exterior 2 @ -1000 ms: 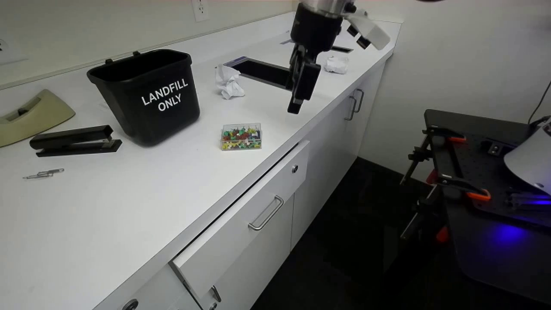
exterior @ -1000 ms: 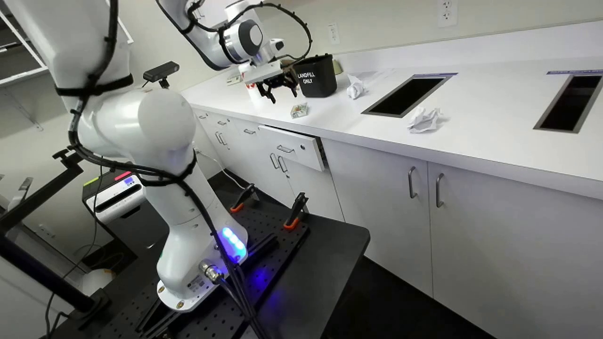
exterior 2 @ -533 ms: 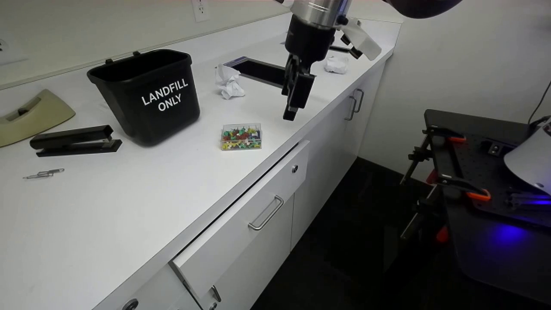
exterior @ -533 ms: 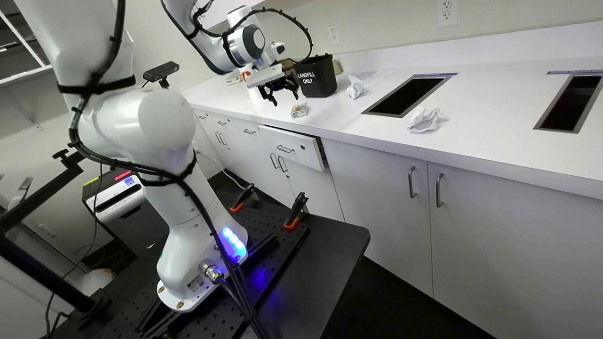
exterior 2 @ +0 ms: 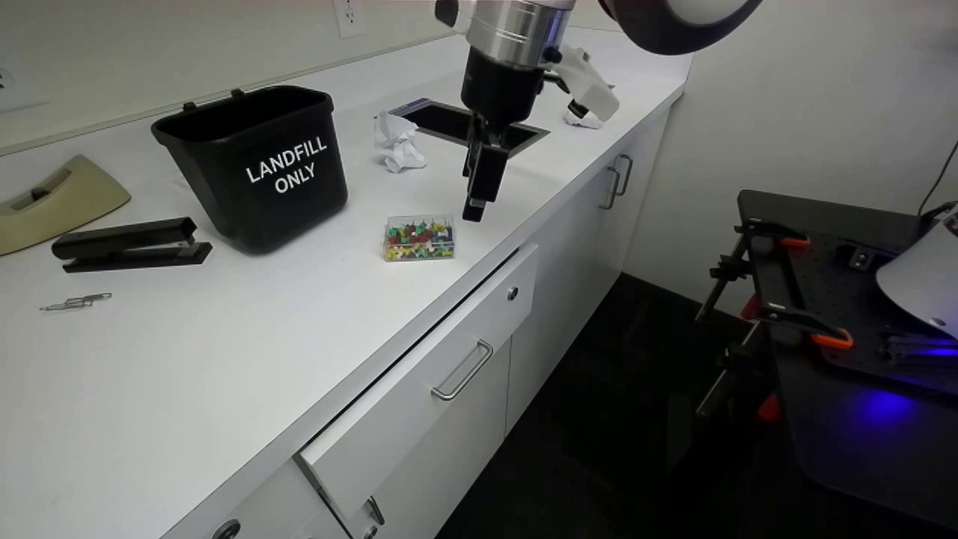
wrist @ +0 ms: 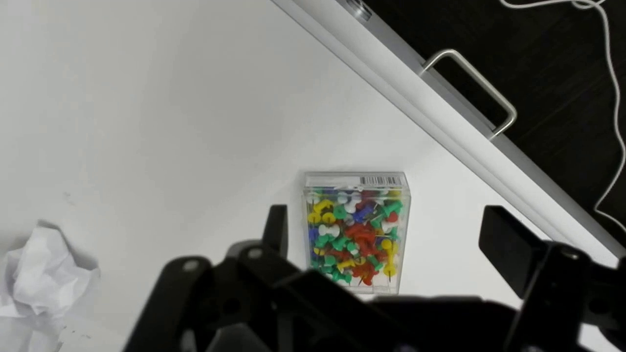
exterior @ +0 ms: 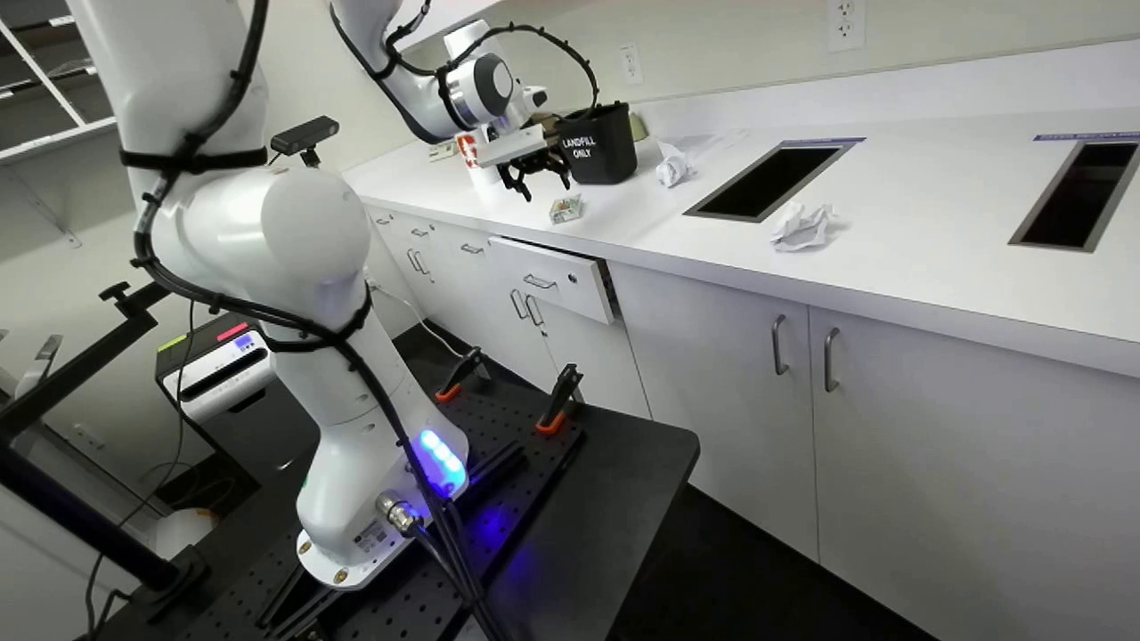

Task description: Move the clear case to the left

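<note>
Can see the case flat on the counter, near the front edge: boxy, smooth, see-through, packed with glossy multicoloured pins. Above the counter, near but apart from the case, can find the tool, with blocky matte-black fingers spread wide. Toward the back edge, can spot a tapered black bin with white lettering, a slim dark stapler just beside it, and crumpled paper between bin and metal-rimmed slot. Below the front edge, can note a drawer slightly ajar, with a bowed metal handle.
</note>
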You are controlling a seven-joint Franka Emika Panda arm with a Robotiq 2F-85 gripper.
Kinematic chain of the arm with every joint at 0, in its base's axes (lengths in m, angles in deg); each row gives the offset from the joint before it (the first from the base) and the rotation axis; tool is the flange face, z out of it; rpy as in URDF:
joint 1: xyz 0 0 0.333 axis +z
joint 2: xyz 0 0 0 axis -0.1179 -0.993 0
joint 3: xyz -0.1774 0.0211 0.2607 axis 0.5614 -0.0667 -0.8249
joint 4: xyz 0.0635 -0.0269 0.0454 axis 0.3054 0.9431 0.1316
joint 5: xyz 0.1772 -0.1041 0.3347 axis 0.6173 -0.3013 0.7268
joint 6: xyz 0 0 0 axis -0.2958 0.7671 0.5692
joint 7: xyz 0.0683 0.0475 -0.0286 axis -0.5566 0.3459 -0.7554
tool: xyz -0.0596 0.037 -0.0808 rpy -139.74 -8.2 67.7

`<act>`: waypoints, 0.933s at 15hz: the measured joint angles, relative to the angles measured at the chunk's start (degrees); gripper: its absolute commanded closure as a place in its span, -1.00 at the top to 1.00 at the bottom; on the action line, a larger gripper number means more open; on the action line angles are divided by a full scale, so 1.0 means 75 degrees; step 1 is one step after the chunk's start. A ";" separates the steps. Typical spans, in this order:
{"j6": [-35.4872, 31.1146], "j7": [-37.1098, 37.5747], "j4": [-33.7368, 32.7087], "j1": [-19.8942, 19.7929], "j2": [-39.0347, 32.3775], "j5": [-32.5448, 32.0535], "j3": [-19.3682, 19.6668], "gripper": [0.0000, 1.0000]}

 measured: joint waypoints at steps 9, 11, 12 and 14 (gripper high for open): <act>0.0369 -0.0002 -0.1301 0.0028 -0.1271 -0.0018 -0.0001 1.00; 0.0375 -0.0002 -0.1474 0.0037 -0.1434 -0.0020 -0.0001 1.00; 0.0375 -0.0002 -0.1551 0.0046 -0.1509 -0.0034 0.0003 1.00; 0.0375 0.0000 -0.1707 0.0107 -0.1649 -0.0139 0.0066 1.00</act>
